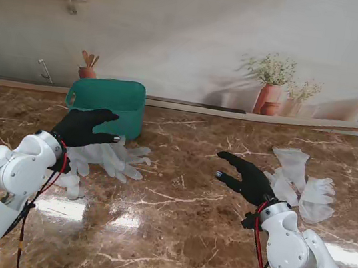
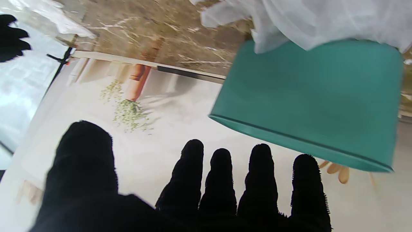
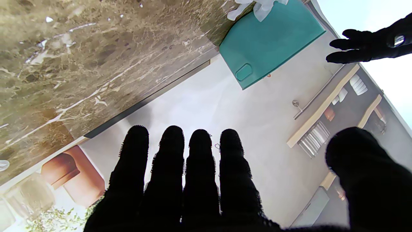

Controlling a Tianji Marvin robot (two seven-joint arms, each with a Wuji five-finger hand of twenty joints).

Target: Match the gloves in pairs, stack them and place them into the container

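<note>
A teal container stands at the far left of the marble table. Just in front of it lies a pile of translucent white gloves. My left hand, in a black glove, hovers over that pile, open, fingers spread toward the container. The gloves show beside the container in the left wrist view. More white gloves lie on the right side of the table. My right hand floats open just left of them, holding nothing. The container appears in the right wrist view, with my left hand beside it.
The table's far edge meets a wall with a printed kitchen scene. Bare marble lies between the two glove piles and in front of both arms.
</note>
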